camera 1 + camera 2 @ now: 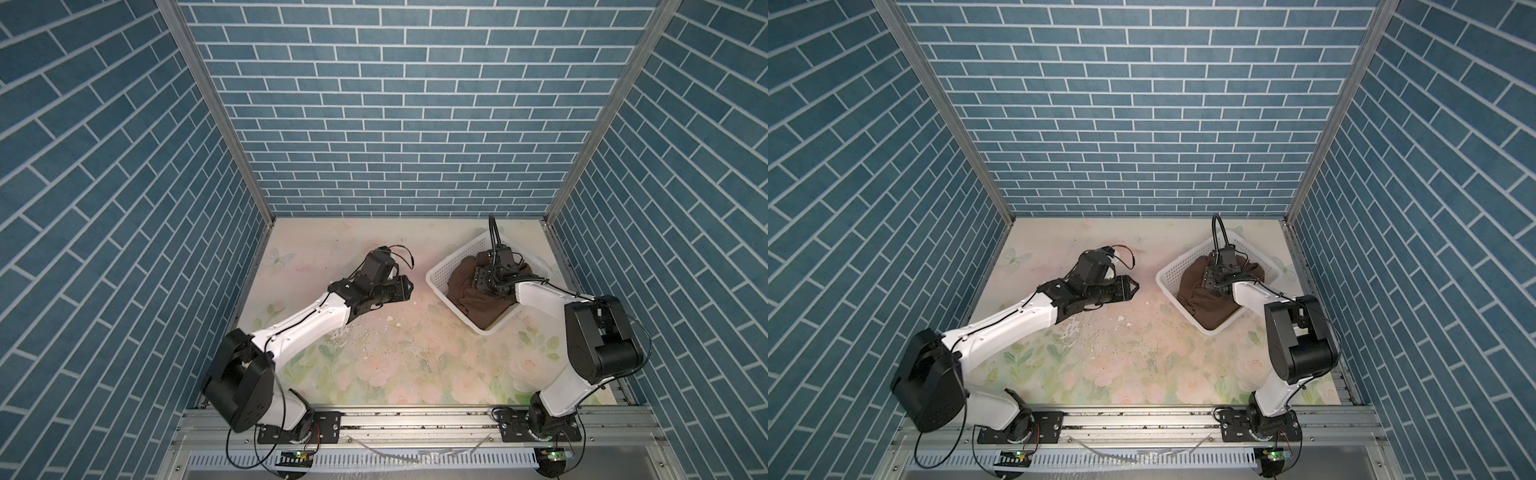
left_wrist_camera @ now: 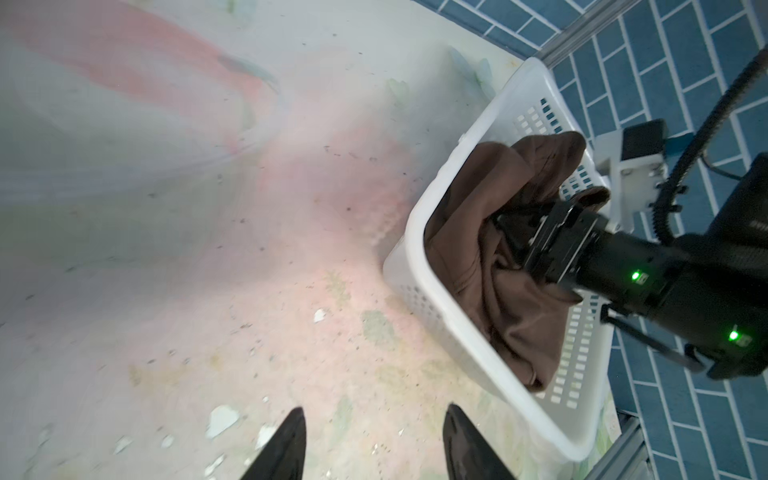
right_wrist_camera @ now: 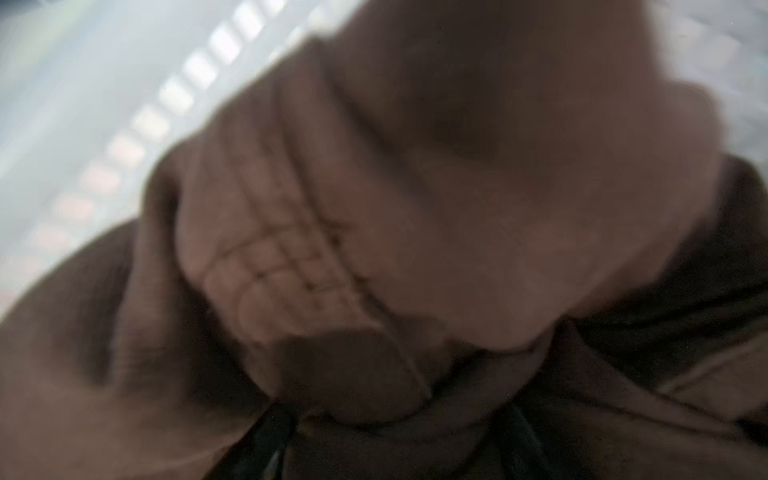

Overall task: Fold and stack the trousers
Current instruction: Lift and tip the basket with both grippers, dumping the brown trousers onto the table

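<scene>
Saw soft dark brown trousers [image 1: 469, 299] bunched up inside the white plastic basket with holes [image 1: 455, 257], far right on the flowery worktop [image 1: 374, 353]. Found the left fingers [image 2: 286, 444] apart, holding nothing, above the worktop. Could not tell about the right fingers, buried in the trousers.
</scene>
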### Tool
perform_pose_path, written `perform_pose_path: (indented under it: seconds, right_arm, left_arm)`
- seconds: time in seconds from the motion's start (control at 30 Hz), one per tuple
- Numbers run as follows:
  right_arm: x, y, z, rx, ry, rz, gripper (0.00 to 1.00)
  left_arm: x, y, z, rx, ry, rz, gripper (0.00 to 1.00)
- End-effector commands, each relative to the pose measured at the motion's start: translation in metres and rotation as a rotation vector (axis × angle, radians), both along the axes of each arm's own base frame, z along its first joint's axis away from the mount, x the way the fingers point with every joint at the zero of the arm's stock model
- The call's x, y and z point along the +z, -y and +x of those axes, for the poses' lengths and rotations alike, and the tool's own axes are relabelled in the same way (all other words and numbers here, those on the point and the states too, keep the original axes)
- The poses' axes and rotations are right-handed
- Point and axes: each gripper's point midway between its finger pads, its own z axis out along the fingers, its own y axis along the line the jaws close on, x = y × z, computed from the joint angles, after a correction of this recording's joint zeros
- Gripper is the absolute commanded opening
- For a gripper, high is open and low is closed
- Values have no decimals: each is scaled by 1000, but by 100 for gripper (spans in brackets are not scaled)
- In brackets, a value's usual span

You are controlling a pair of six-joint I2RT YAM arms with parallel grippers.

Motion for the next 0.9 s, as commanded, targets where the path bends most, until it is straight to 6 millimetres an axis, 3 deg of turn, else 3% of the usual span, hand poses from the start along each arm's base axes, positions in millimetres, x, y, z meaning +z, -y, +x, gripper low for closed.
perform_pose_path:
  seconds: [0.0, 0.03, 0.17, 0.27, 0.4, 0.5, 0.57, 0.7, 0.77, 0.87]
  right_arm:
    - [30, -8, 23, -1, 39, 83, 6]
    - [46, -8, 29, 3, 68, 70, 0]
    - [125, -8, 43, 9, 221, 49, 0]
    - [188, -16, 38, 27, 341, 13, 0]
    - [273, -73, 17, 174, 537, -71, 0]
    - [327, -129, -10, 311, 672, -102, 0]
    - [352, -165, -31, 405, 739, -80, 0]
    - [376, -235, -72, 608, 797, 11, 0]
    - [378, -261, -86, 694, 799, 44, 0]
    - [363, -294, -101, 797, 770, 63, 0]
  left_arm:
    - [-1, -40, -10, 80, 1, 54, 54]
    - [0, -49, -13, 100, 5, 57, 54]
    - [12, -92, -20, 215, 51, 78, 66]
    - [25, -118, -27, 286, 95, 79, 71]
    - [36, -143, -33, 394, 137, 51, 74]
    - [42, -150, -35, 425, 149, 25, 91]
    - [43, -157, -37, 467, 144, 28, 99]
    - [41, -164, -38, 511, 144, 18, 99]
    - [42, -163, -38, 507, 136, 16, 99]
    - [46, -164, -39, 502, 135, 25, 99]
